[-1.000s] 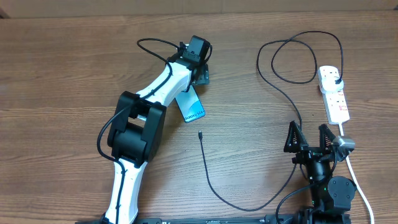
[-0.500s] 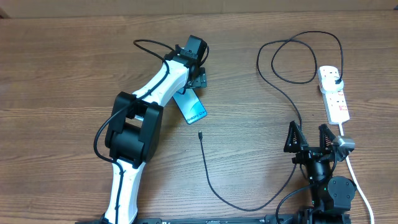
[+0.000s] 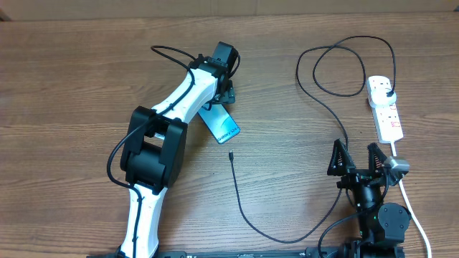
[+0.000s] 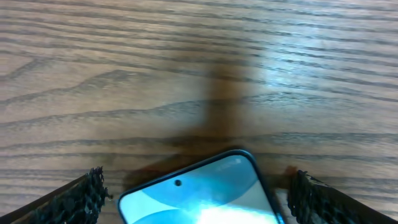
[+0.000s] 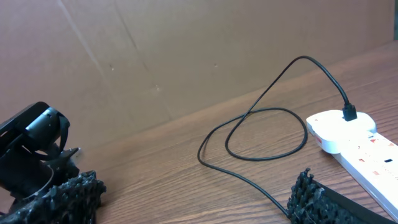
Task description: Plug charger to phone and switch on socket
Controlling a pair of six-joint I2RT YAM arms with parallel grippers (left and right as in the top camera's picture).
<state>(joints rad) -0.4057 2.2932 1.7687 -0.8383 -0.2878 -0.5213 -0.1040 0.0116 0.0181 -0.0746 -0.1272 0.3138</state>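
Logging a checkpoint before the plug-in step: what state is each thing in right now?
phone, lying face up, screen lit, nothing plugged in.
charger, plug seated in the socket, connector tip loose on the table.
socket, charger plugged in; switch position too small to tell.
left gripper, open, fingers either side of the phone, turning it.
right gripper, open, empty.

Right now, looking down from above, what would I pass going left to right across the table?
The left arm's black elbow → the phone → the right gripper, open → the socket. The charger cable sprawls across several of these, so it has no single place.
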